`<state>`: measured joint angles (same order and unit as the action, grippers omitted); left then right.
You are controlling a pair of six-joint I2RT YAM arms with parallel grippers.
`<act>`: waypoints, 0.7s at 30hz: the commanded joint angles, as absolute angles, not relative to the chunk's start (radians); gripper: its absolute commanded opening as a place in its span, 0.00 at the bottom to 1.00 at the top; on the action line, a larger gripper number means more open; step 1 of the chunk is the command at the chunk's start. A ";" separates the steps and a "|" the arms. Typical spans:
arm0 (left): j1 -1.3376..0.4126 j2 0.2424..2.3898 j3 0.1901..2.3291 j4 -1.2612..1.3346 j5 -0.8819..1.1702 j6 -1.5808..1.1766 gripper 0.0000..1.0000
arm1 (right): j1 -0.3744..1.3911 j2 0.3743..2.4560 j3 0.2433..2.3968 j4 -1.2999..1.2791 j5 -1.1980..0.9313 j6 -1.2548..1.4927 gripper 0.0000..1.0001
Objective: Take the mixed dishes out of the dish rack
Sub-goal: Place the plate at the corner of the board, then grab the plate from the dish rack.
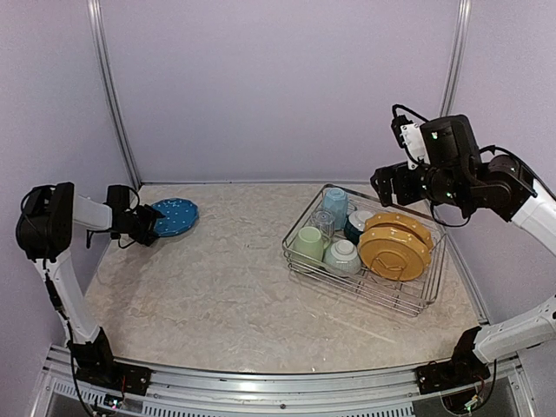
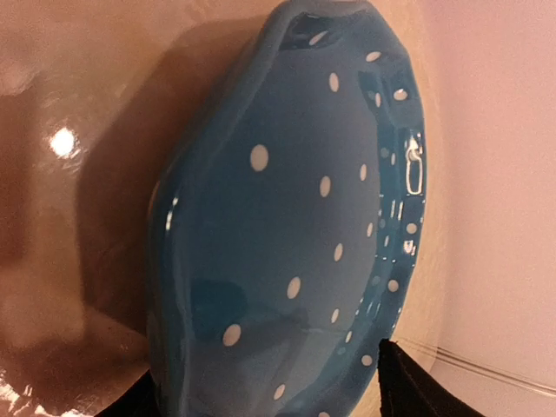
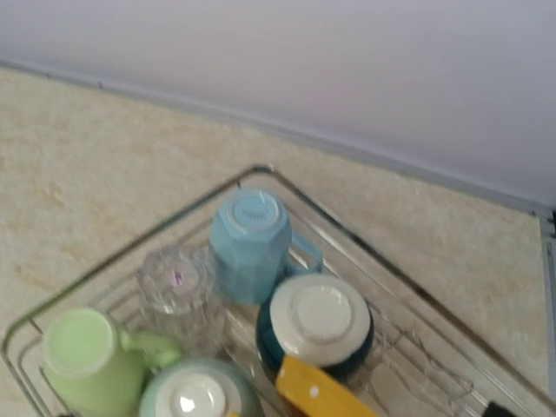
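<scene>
My left gripper (image 1: 146, 224) is opening at the rim of the blue speckled plate (image 1: 175, 217) at the far left of the table. The plate fills the left wrist view (image 2: 287, 226), tilted over the tabletop, with my fingers (image 2: 413, 387) on either side of it. The dish rack (image 1: 415, 298) stands at the right. It holds yellow plates (image 1: 395, 249), a pale green mug (image 1: 307, 243), a light blue mug (image 1: 335, 207), a clear glass (image 1: 323, 223), a teal bowl (image 1: 343, 256) and a dark-blue bowl (image 1: 358, 223), all but the plates upside down. My right gripper (image 1: 388, 185) hovers open and empty high above the rack's far side.
The right wrist view looks down on the rack's rim (image 3: 130, 252), the light blue mug (image 3: 250, 243), the glass (image 3: 178, 282), the dark-blue bowl (image 3: 317, 326), the green mug (image 3: 87, 356) and a yellow plate edge (image 3: 317, 391). Walls enclose the table at back and sides.
</scene>
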<state>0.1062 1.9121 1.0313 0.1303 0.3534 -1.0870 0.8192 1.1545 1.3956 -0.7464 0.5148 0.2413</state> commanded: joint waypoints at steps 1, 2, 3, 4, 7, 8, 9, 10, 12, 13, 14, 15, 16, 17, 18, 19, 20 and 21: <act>0.114 1.860 1.073 0.006 0.315 -0.988 0.76 | 0.816 1.209 1.433 -0.885 0.547 0.301 1.00; 0.114 1.853 1.071 -0.029 0.307 -0.977 0.80 | 0.816 1.224 1.444 -0.920 0.552 0.319 1.00; 0.115 1.843 1.073 -0.058 0.299 -0.964 0.83 | 0.815 1.239 1.451 -0.954 0.557 0.335 1.00; 0.114 1.837 1.081 -0.095 0.290 -0.952 0.87 | 0.816 1.253 1.456 -0.985 0.559 0.350 1.00; 0.114 1.823 1.111 -0.219 0.260 -0.925 0.94 | 0.816 1.294 1.467 -1.074 0.576 0.391 1.00; 0.114 1.812 1.112 -0.247 0.256 -0.921 0.95 | 0.816 1.303 1.469 -1.093 0.581 0.401 1.00; 0.113 1.802 1.109 -0.270 0.254 -0.920 0.98 | 0.817 1.308 1.465 -1.103 0.584 0.411 1.00; 0.111 1.784 1.105 -0.292 0.250 -0.917 0.99 | 0.816 1.308 1.458 -1.108 0.588 0.422 1.00; 0.105 1.735 1.100 -0.338 0.240 -0.904 0.99 | 0.816 1.305 1.440 -1.099 0.583 0.427 1.00; 0.100 1.706 1.102 -0.363 0.238 -0.895 0.99 | 0.816 1.304 1.429 -1.092 0.574 0.424 1.00; 0.093 1.682 1.105 -0.389 0.236 -0.883 0.99 | 0.815 1.304 1.420 -1.086 0.564 0.415 1.00; 0.083 1.636 1.110 -0.414 0.235 -0.867 0.99 | 0.817 1.309 1.414 -1.087 0.552 0.410 1.00; 0.072 1.607 1.120 -0.449 0.235 -0.851 0.99 | 0.816 1.315 1.410 -1.094 0.547 0.408 1.00; 0.048 1.568 1.132 -0.472 0.232 -0.837 0.99 | 0.816 1.323 1.411 -1.111 0.539 0.405 1.00; 0.025 1.539 1.143 -0.487 0.236 -0.822 0.99 | 0.816 1.331 1.412 -1.126 0.531 0.395 1.00; 0.009 1.495 1.153 -0.492 0.250 -0.805 0.99 | 0.816 1.338 1.414 -1.142 0.523 0.380 1.00; -0.039 1.461 1.166 -0.496 0.265 -0.783 0.99 | 0.816 1.346 1.414 -1.166 0.516 0.361 1.00; -0.074 1.440 1.187 -0.503 0.272 -0.758 0.99 | 0.816 1.352 1.415 -1.187 0.512 0.341 1.00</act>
